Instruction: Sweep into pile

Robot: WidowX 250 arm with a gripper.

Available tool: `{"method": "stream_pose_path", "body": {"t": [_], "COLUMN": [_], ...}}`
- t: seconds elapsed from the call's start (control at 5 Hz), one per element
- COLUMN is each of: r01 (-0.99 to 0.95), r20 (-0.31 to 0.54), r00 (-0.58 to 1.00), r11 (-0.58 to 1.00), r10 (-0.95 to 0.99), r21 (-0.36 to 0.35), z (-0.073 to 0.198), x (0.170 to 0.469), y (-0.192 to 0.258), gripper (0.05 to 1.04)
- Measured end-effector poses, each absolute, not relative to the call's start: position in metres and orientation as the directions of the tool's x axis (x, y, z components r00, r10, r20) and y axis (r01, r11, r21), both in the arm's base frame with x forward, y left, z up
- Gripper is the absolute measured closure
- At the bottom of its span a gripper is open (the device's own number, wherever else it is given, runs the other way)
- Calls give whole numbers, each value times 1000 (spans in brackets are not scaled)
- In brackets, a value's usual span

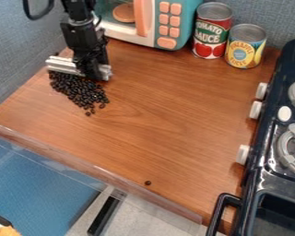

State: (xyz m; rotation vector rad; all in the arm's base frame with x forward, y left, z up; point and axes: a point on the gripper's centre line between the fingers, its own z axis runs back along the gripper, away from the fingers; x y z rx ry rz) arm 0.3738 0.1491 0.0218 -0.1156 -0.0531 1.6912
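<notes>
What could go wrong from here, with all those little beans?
The stray bean sits near the front edge of the counter, far from the pile, so it might be missed or knocked off. The silver bar is right against the back of the pile; a hard push could scatter the loose beans at the pile's front instead of gathering them.

your matte black robot arm is built of blocky, angular housings, with a narrower, rounded joint that carries paler glints along its edge. you have a thick black cable curving in a loop beside it, and your black, angular gripper matches the arm.
</notes>
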Motion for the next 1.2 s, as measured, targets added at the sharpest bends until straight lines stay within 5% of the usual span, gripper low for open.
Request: {"method": "stream_pose_path", "body": {"t": [1.2], "r01": [-970], "r20": [-61], "r00": [-169], "r11": [-177], "r10": [984], "r21": [-165], "z": [40], "x": [374], "y": [137], "gripper": [689]}}
